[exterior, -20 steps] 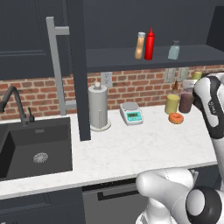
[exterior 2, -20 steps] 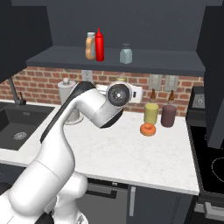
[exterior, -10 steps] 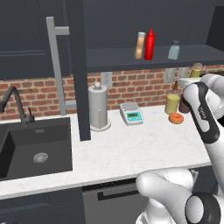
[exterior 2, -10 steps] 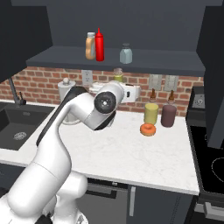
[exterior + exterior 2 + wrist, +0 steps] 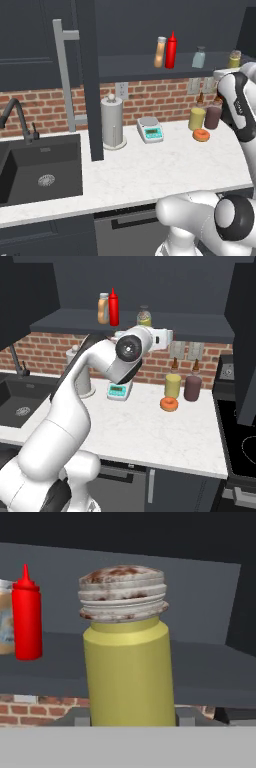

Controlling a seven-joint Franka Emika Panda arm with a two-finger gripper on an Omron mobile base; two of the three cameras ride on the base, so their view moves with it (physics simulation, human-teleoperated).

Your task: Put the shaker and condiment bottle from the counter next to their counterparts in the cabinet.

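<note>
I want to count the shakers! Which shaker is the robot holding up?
The small yellow-green shaker with the brownish cap, held in the gripper near the shelf. The pale blue-grey shaker stands by itself on the cabinet shelf.

Base views flank arm, share cabinet (image 5: 150,70); hand view close on shaker (image 5: 127,662).

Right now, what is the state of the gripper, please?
Gripper: closed on the shaker, held upright in front of the cabinet shelf.
</note>
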